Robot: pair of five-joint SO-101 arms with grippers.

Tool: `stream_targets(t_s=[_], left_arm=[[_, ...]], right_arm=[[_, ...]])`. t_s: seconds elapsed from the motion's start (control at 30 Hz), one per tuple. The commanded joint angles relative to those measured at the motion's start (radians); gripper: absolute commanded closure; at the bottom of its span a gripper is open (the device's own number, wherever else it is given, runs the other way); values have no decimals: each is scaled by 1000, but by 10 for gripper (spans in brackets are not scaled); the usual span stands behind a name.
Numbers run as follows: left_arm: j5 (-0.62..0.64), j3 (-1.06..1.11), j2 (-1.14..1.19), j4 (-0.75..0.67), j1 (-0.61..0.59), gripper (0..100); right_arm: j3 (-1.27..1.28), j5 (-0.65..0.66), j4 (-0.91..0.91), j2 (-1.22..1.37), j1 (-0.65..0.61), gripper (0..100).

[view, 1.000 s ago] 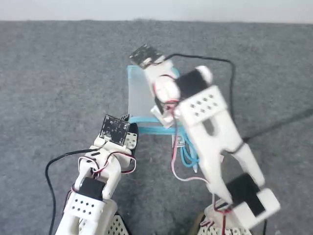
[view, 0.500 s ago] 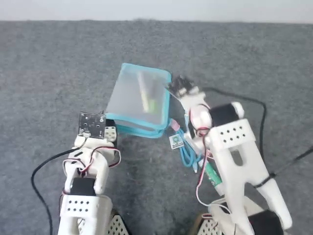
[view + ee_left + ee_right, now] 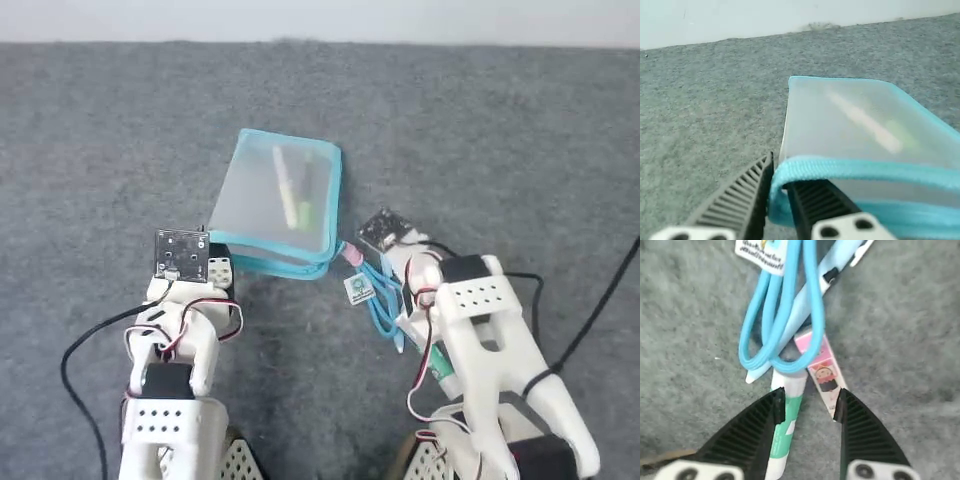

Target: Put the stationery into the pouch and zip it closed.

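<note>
Left gripper (image 3: 779,175) is clenched on the teal rim of the pouch (image 3: 280,200) at its near corner, and holds that corner up off the grey mat (image 3: 100,150), with two pens (image 3: 292,195) showing through its translucent wall. Right gripper (image 3: 807,405) is released, jaws spread, low over the unpacked stationery beside the pouch: green-and-white pen (image 3: 785,440), pale blue pen (image 3: 805,305) and a pink piece (image 3: 822,372). A blue cord (image 3: 785,315) with a tag (image 3: 359,289) loops across both pens and appears to run to the pouch's zip end. Risks: the jaws straddle pen and pink piece together, so closing may catch two items or neither cleanly. A snagged cord would tug the pouch. The left grip is a narrow corner bite and could slip under that pull.
</note>
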Motion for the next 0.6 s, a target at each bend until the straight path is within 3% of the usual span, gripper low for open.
stream_targets(t_s=[0.0,0.27,0.57], left_arm=[[3,-42,-17,-41,-9,988],[3,-42,-17,-41,-8,988],[3,-42,-17,-38,-8,988]], right_arm=[[23,89,-42,-45,25,837],[40,150,-108,-45,177,837],[38,143,-150,-28,186,837]])
